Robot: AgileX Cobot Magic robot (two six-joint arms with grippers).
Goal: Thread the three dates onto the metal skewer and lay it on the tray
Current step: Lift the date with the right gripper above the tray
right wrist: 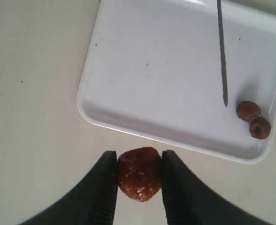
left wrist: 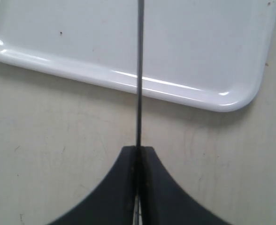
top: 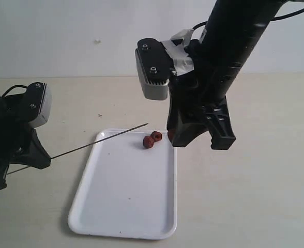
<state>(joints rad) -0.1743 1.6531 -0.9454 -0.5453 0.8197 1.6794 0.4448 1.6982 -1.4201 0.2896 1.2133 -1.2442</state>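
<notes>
Right wrist view: the right gripper [right wrist: 139,160] has its two fingers pressed against either side of one date [right wrist: 139,176], gripping it over the beige table [right wrist: 34,93] just beside the rim of the white tray [right wrist: 152,84]. Two more dates [right wrist: 253,119] lie touching each other in a corner of the tray. The left gripper [left wrist: 138,152] has its fingers clamped tight on the metal skewer [left wrist: 139,70], near one end of the rod. In the exterior view the skewer [top: 100,140] slants out across the tray's far corner, and its free tip ends close to the two loose dates without touching them.
</notes>
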